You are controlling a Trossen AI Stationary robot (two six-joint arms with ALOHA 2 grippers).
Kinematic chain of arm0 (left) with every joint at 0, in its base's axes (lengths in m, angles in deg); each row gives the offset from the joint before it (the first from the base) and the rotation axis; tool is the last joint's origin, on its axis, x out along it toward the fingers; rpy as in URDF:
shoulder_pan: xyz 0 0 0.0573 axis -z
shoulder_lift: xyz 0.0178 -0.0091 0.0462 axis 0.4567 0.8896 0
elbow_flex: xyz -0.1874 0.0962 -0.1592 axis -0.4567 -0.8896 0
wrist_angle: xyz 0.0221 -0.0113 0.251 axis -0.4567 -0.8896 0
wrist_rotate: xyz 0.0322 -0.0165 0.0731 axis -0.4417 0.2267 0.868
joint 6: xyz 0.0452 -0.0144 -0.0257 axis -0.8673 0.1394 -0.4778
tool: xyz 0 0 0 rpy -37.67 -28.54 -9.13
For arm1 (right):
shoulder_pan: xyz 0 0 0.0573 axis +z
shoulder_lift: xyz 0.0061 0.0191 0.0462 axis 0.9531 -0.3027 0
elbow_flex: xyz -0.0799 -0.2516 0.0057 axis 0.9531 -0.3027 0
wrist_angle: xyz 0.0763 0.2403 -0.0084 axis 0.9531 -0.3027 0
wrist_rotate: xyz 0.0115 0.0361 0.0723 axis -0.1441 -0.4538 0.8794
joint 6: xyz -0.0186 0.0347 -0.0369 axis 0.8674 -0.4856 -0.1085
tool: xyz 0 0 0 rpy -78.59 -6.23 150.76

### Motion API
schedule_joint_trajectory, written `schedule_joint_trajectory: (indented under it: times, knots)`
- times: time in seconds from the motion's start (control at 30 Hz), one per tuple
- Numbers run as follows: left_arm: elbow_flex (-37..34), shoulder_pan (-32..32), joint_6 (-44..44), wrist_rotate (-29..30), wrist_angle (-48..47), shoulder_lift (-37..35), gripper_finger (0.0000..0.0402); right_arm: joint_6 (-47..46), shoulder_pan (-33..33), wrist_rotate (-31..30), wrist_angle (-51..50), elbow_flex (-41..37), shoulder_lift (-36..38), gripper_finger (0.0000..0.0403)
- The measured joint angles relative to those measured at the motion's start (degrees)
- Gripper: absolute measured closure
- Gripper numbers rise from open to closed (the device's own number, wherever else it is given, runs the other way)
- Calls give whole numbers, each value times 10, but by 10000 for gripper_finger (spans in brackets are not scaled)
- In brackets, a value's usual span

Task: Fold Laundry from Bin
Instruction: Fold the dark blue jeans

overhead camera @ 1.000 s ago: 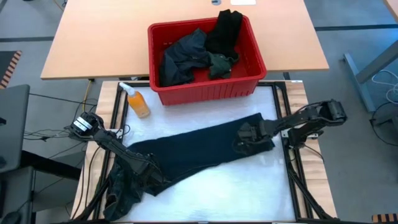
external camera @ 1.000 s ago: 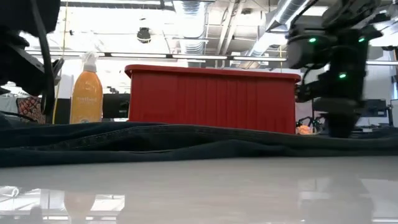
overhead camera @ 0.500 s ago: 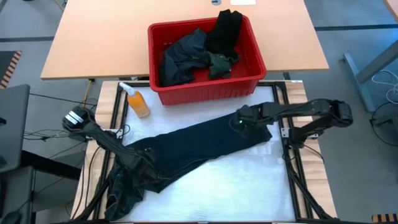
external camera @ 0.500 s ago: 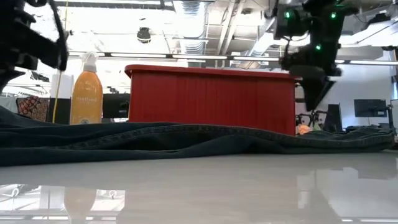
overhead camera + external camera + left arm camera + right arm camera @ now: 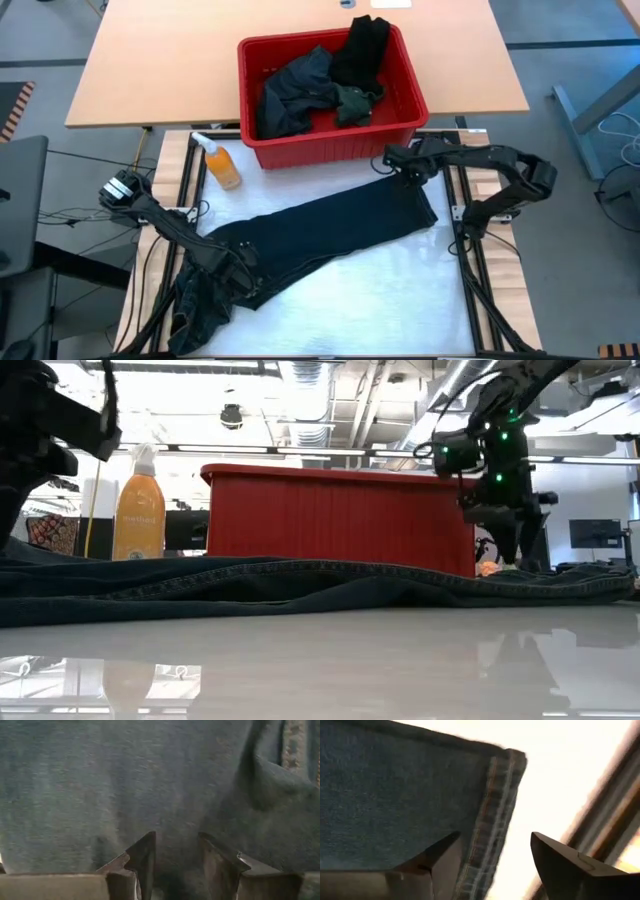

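Note:
Dark navy jeans (image 5: pixel 320 235) lie slantwise on the white table, waist end bunched at the near left (image 5: pixel 195 305), leg ends (image 5: pixel 415 205) at the far right. My left gripper (image 5: pixel 235 270) stands over the upper legs, part open on the denim (image 5: pixel 100 780). My right gripper (image 5: pixel 400 165) hangs open above the far corner of the leg hem (image 5: pixel 495 805), touching nothing; the low view shows it (image 5: pixel 510 545) clear of the cloth (image 5: pixel 300 585). The red bin (image 5: pixel 325 145) behind holds dark garments (image 5: pixel 300 95). My left gripper comes from above, pointing down, at the jeans' upper leg part near the waist. Denim (image 5: pixel 176 862) stands between its two fingers; one layer or several, I cannot tell. The jeans lie on the table around it, with a raised fold (image 5: pixel 270 785) beside one finger.
An orange spray bottle (image 5: pixel 222 165) stands at the table's far left, next to the bin (image 5: pixel 340 520). Black frame rails (image 5: pixel 458 190) run along the table's right edge. A wooden desk (image 5: pixel 150 70) lies beyond the bin.
My right gripper has let go of the leg end, risen and swung toward the far edge beside the bin, opening wide. The leg end stays flat on the table. My left gripper has stayed on the jeans, and its arm has tipped a little.

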Motion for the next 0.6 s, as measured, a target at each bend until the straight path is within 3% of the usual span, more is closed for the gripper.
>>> schedule_joint_trajectory:
  times: [0.1,0.23,0.43,0.5,0.6]
  knots:
    - [0,11,9,1,0,0,267,17,-28,15,43,-37,-5,133]
    - [0,18,11,2,0,0,267,40,-56,89,132,-98,-5,133]
    - [0,10,5,-1,-1,0,267,54,-63,96,195,-145,-2,139]
    - [0,5,6,-3,-1,0,267,63,-63,99,201,-150,-1,159]
    - [0,2,7,-7,0,0,267,77,-60,112,206,-150,-2,222]
